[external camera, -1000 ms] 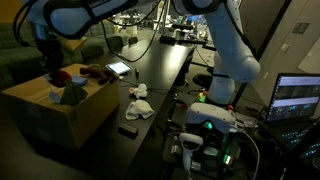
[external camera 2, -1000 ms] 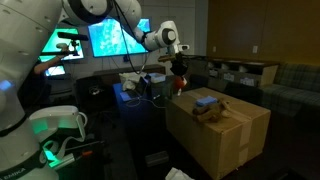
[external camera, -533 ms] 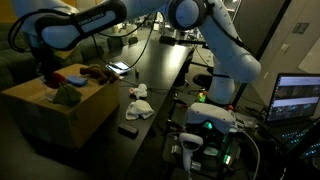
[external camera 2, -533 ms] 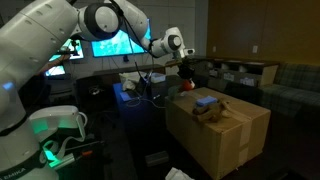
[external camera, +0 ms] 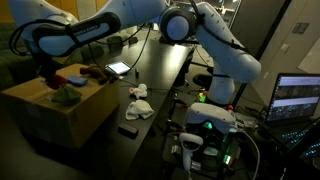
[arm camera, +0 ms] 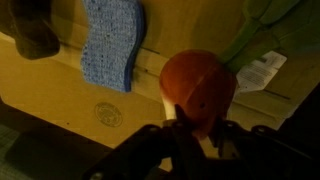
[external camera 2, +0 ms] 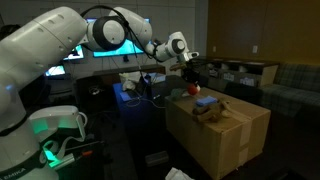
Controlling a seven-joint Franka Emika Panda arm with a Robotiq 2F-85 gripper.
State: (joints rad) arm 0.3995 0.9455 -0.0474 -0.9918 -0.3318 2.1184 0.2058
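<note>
My gripper [arm camera: 198,128] is opening around an orange-red ball [arm camera: 198,85], with a dark finger on either side of its lower half. It hangs just above the top of a cardboard box [arm camera: 60,100]. A blue sponge [arm camera: 112,45] lies on the box to the ball's left in the wrist view, and the ball's green leafy top sticks out to the right. In both exterior views the ball [external camera 2: 193,91] [external camera: 60,75] sits under the gripper [external camera 2: 189,74] near the box's edge. A brown plush toy [external camera 2: 216,110] rests beside the sponge [external camera 2: 207,101].
The cardboard box [external camera: 60,120] [external camera 2: 235,135] stands beside a long black table [external camera: 160,80] that carries a lit tablet [external camera: 118,68] and crumpled white cloths [external camera: 138,105]. A laptop [external camera: 297,97] glows at one side. Bright monitors [external camera 2: 110,40] and a sofa [external camera 2: 290,80] are behind.
The arm has swung further over the box with the ball, lowering it close to the box top near the sponge.
</note>
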